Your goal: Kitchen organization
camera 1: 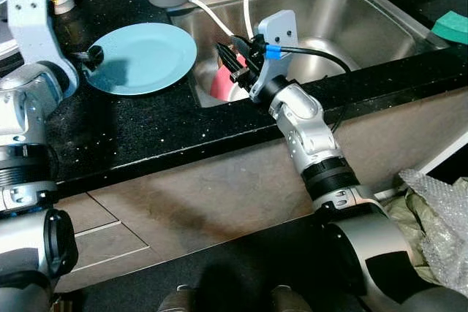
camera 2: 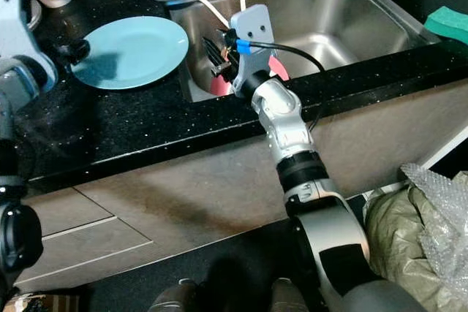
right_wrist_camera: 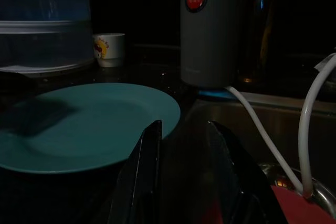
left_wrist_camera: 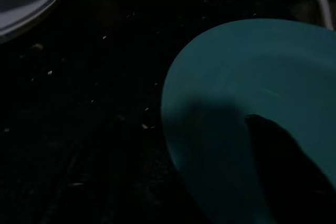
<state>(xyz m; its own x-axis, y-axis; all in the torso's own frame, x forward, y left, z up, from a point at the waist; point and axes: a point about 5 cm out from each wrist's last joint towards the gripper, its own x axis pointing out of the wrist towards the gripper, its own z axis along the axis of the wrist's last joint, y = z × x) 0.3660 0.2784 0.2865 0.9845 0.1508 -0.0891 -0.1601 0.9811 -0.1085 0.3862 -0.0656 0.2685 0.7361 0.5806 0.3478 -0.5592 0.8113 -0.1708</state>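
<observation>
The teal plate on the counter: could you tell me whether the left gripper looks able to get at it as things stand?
Probably yes. The left gripper sits at the near left rim of the teal plate, which lies flat on the black counter with nothing on it. The right gripper is over the sink, out of the way.

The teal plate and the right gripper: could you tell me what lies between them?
Between the teal plate and the right gripper lie only the sink's left rim and a bit of the basin, per the left eye view.

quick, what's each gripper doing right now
Left gripper: at the blue plate's edge, holding nothing; open or shut cannot be told.
Right gripper: open, empty, over the sink's left end.
</observation>
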